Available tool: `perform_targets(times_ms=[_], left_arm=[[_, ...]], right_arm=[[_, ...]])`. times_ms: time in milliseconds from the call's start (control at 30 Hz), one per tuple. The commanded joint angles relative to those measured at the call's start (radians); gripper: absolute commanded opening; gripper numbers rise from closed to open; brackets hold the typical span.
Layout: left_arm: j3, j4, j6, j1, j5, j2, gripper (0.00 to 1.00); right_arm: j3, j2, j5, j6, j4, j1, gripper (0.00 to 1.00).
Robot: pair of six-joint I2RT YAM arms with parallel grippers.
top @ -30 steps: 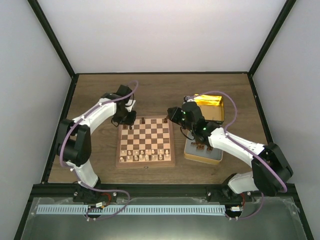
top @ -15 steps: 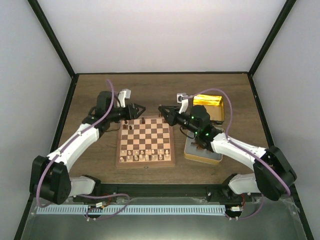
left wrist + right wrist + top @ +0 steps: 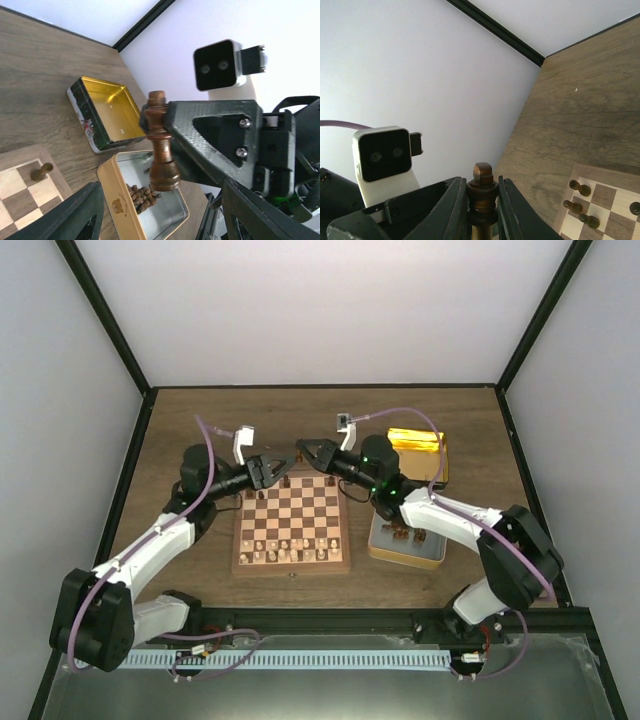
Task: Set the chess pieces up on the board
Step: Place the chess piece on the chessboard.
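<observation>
The dark chess piece [image 3: 161, 146] is a turned wooden figure, deep brown and glossy, with a rounded knob on top, a ringed collar, a slim stem and a wider round foot. It hangs in the air above the far edge of the board [image 3: 292, 567], tilted, with the right pincer [image 3: 304, 452] clamped on its collar. The left pincer [image 3: 278, 467] faces it from just beside, its fingers [image 3: 80, 215] spread well apart with nothing between them.

The board is one square of light and dark brown checks with a reddish border, lying flat on the bench [image 3: 200, 430]. From the right wrist, three small dark pieces [image 3: 580, 188] stand on its corner and a fourth shows at the picture's edge. Pale pieces [image 3: 285, 551] fill its near rows; their number is too small to count.

Two tin halves lie right of the board: a gold lid [image 3: 106, 113], open side up, and a gold base [image 3: 116, 186] holding a heap of dark pieces [image 3: 141, 196]. The base carries an embossed emblem and the lid's side a printed pattern, neither readable.
</observation>
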Motion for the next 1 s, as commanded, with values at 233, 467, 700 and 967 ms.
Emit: perform_targets(times_ms=[233, 467, 700, 967], left_arm=[[-0.017, 0.227, -0.155, -0.006, 0.100, 0.072, 0.55], [-0.009, 0.275, -0.198, -0.008, 0.132, 0.111, 0.37], [0.006, 0.224, -0.128, -0.010, 0.142, 0.114, 0.13], [0.151, -0.240, 0.340, -0.010, 0.096, 0.051, 0.04]], right_arm=[[0.073, 0.024, -0.059, 0.080, 0.020, 0.017, 0.11], [0.075, 0.037, -0.066, 0.087, 0.021, 0.023, 0.11], [0.078, 0.032, -0.067, 0.082, 0.007, 0.024, 0.12], [0.246, -0.010, -0.110, -0.164, -0.386, 0.007, 0.51]])
